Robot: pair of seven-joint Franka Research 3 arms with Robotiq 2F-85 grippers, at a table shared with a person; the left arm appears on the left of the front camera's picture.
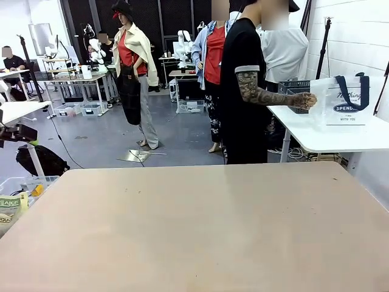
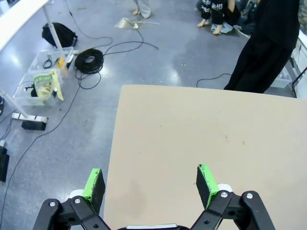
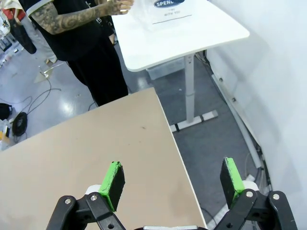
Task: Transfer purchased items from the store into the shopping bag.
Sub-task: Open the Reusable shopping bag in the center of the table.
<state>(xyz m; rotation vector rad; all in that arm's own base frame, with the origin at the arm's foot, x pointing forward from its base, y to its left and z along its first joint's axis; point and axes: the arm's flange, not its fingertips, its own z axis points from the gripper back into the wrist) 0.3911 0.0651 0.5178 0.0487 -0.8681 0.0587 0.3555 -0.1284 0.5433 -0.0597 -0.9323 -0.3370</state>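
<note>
The shopping bag is stood upright at the right edge of the front view, on a white worktop, with a person's hand laid against its left side and a dark mesh basket just behind. The jaws of the left gripper and right gripper are released and empty above the tan worktop. The bag is judged out of reach, so the jaws are best held wide and clear of the hand. Purchased items should be lowered between the straps, as the thin wall may sag.
</note>
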